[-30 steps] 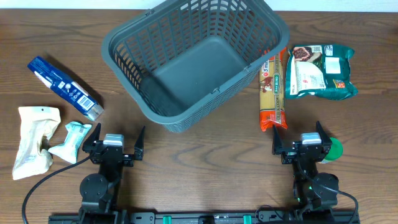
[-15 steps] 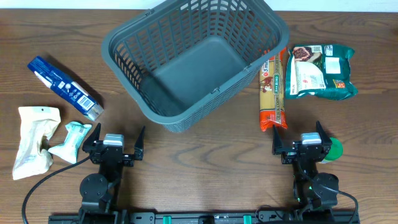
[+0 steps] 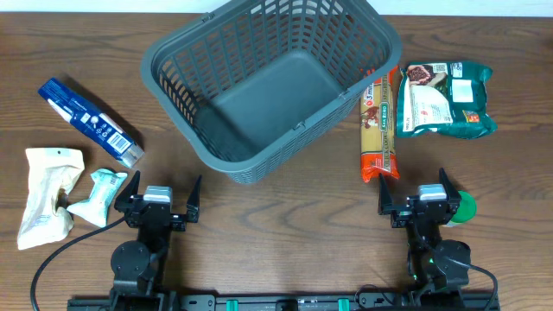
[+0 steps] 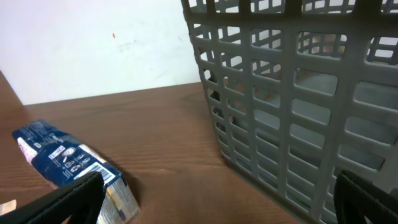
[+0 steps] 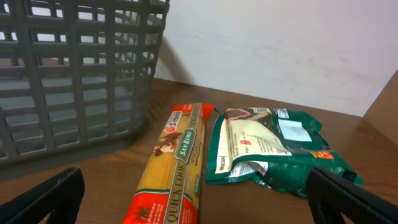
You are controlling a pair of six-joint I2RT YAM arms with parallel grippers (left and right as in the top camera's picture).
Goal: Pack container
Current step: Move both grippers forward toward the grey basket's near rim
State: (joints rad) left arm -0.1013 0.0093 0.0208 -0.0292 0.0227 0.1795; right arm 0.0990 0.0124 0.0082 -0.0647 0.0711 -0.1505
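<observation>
Since both arms sit low in the overhead frame, I can read the whole wooden surface (image 3: 285, 233) from one side to the other. At the far left, below mid-height, a crumpled cream pouch (image 3: 47, 199) lies flat. A small pale green packet (image 3: 104, 186) is just beside its right edge. Above these two, in the upper left, a blue packet (image 3: 86, 121) lies on a slant, its clear end pointing down and to the right.

The left fingers (image 4: 62, 200) stand wide apart with nothing between them, at lower left next to the pale green packet. From that wrist I see the blue packet low on the left and a lattice wall filling the right.

The container (image 3: 268, 86) stands upright at top centre, turned at an angle to the frame, with its far rim cut by the top edge and its solid floor showing.

Just right of it an orange pasta packet (image 3: 380, 125) lies lengthwise, running top to bottom. Its upper end sits at the container's right corner, though I cannot tell whether they touch. Below its lower end, at lower right, the right fingers (image 5: 46, 198) are spread wide and hold nothing.

A green bag (image 3: 445, 99) lies in the upper right, edge to edge with the pasta packet. Low on the right a round green object (image 3: 467, 206) peeks from behind that arm, too hidden for me to name.
</observation>
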